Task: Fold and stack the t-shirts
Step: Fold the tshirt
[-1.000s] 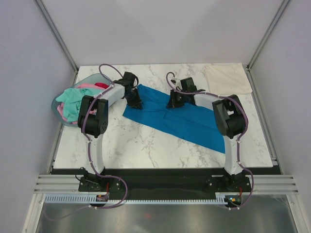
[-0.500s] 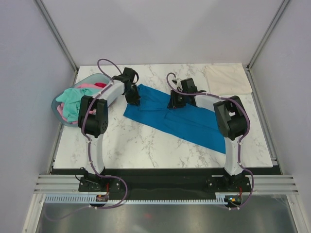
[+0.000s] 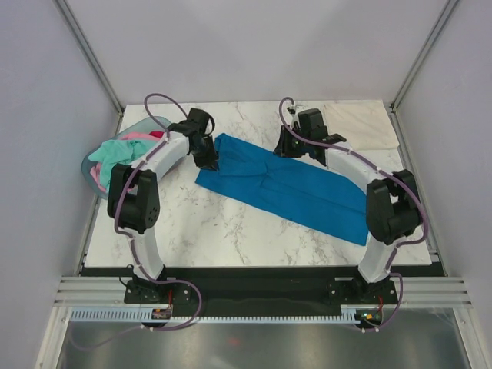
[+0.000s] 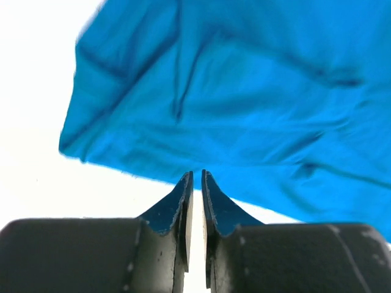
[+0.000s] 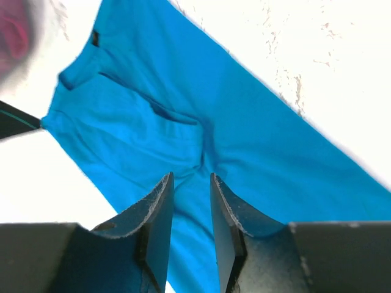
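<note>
The bright blue t-shirt (image 3: 284, 184) lies spread flat across the middle of the table, running from back left to front right. It also shows in the left wrist view (image 4: 244, 91) and the right wrist view (image 5: 183, 122). My left gripper (image 3: 211, 160) is at the shirt's left edge; its jaws (image 4: 197, 174) are closed to a thin slit with nothing between them, just short of the cloth's hem. My right gripper (image 3: 283, 150) hovers above the shirt's back part, jaws (image 5: 191, 177) apart and empty. A cream t-shirt (image 3: 361, 125) lies folded at the back right corner.
The pale blue-grey basket (image 3: 87, 163) stands at the table's left edge and holds mint green (image 3: 115, 154), pink (image 3: 138, 137) and red (image 3: 160, 135) shirts. The side walls stand close to the left and right table edges.
My right arm has lifted off the blue shirt and drawn back toward the far right, its elbow swinging right. The left gripper has lifted and shifted slightly to the left. The shirt now lies flatter.
</note>
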{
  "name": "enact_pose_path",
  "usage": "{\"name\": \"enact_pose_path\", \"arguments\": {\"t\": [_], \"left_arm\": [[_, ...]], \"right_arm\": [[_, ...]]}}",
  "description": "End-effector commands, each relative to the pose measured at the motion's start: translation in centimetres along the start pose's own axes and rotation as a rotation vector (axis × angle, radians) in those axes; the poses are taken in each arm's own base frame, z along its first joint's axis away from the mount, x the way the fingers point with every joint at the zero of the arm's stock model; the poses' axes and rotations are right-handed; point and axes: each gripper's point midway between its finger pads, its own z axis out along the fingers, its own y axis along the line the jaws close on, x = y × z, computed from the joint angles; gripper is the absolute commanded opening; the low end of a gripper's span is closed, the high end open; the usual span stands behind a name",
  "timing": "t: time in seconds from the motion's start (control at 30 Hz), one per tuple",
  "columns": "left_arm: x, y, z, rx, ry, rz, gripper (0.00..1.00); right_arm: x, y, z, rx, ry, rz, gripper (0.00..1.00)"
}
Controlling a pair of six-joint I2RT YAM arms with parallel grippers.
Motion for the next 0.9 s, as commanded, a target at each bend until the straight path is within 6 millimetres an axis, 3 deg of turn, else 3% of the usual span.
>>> {"name": "enact_pose_path", "arguments": {"t": [0.0,0.2,0.33,0.5,0.7,0.87], "left_arm": [[2.4,1.4,-0.1,-0.036,0.021,0.036,0.16],[4.4,3.2,2.7,-0.085,0.085,0.024,0.08],[4.0,4.1,3.9,-0.139,0.079,0.021,0.05],[3.3,4.0,6.3,-0.142,0.105,0.049,0.02],[0.9,4.2,7.9,-0.189,0.070,0.076,0.02],[-2.2,2.1,9.5,-0.130,0.044,0.065,0.03]], "right_arm": [[-0.9,0.7,-3.4,0.014,-0.044,0.029,0.38],[-0.7,2.0,-6.6,-0.026,-0.085,0.038,0.37],[0.6,2.0,-8.4,-0.027,-0.096,0.038,0.38],[0.5,1.4,-10.5,0.019,-0.155,0.053,0.38],[-1.2,1.6,-13.4,0.058,-0.220,0.051,0.37],[-3.4,2.5,-16.1,0.059,-0.302,0.053,0.37]]}}
